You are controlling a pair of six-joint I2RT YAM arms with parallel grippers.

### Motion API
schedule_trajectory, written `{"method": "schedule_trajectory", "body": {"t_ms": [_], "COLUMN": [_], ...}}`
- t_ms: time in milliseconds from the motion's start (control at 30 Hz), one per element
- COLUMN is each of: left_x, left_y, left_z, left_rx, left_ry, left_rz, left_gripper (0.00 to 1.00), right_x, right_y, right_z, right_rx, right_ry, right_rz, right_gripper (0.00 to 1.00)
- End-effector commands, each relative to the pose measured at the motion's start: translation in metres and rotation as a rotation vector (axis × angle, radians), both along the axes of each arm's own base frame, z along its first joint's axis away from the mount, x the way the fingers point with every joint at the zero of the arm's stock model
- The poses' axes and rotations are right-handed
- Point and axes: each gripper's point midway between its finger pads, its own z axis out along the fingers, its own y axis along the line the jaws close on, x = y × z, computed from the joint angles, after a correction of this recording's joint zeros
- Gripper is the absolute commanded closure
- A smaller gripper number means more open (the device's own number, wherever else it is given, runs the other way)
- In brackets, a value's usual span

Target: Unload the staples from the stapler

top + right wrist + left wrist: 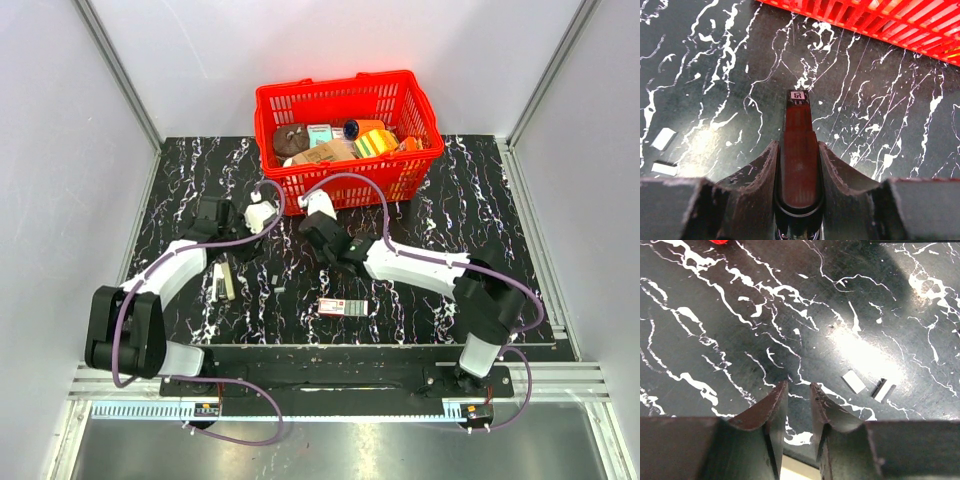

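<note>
The stapler (799,130) is slim and dark, with a small white label at its far tip. It lies lengthwise between the fingers of my right gripper (797,145), which is shut on its rear half just above the marbled black table. Two short silvery strips of staples (855,381) lie loose on the table; in the right wrist view they sit at the far left (663,138). My left gripper (799,385) hovers over bare table left of the strips. Its fingers stand a narrow gap apart with nothing between them.
A red basket (340,185) full of packets stands at the back, its slatted wall (880,20) close ahead and to the right of the stapler tip. A cream oblong object (229,283) lies by the left arm. A red-and-white box (342,307) lies near the front centre.
</note>
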Motion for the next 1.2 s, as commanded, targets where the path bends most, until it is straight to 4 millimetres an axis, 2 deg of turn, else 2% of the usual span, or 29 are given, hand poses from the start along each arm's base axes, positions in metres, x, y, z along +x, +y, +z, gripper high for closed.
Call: {"method": "schedule_trajectory", "body": {"t_ms": [0,167,367,400,467,600,733,933,1067,1167], "left_x": [-0.001,-0.011,-0.028,-0.029,-0.030,-0.034,-0.035,-0.042,-0.048,-0.049], "left_y": [0.010,0.018,0.012,0.011,0.009,0.001,-0.010,-0.029,-0.039,-0.046], "left_z": [0.020,0.016,0.005,0.003,0.000,-0.009,-0.018,-0.039,-0.047,-0.046], "left_rx": [-0.006,0.003,0.009,0.014,0.034,0.101,0.150,0.224,0.251,0.255], "left_ry": [-0.062,-0.022,0.022,0.025,0.028,0.023,0.026,0.070,0.094,0.093], "left_rz": [0.008,0.000,-0.100,-0.116,-0.145,-0.203,-0.254,-0.353,-0.404,-0.424], "left_gripper": [0.69,0.62,0.56,0.56,0.55,0.54,0.54,0.54,0.54,0.54], "right_x": [0.032,0.048,0.042,0.038,0.032,0.015,0.002,-0.014,-0.030,-0.040], "right_y": [0.008,0.000,-0.002,-0.004,-0.009,-0.015,-0.022,-0.035,-0.051,-0.061], "right_z": [0.045,0.022,-0.007,-0.013,-0.022,-0.020,-0.011,0.005,0.001,-0.010], "right_rx": [0.127,0.098,0.126,0.125,0.135,0.200,0.254,0.323,0.323,0.324], "right_ry": [-0.245,-0.285,-0.203,-0.179,-0.138,-0.082,-0.056,-0.044,-0.009,0.023], "right_rz": [-0.052,-0.131,-0.153,-0.157,-0.168,-0.170,-0.176,-0.181,-0.194,-0.208], "right_gripper": [1.00,1.00,1.00,0.95,0.75,0.42,0.29,0.27,0.27,0.27]}}
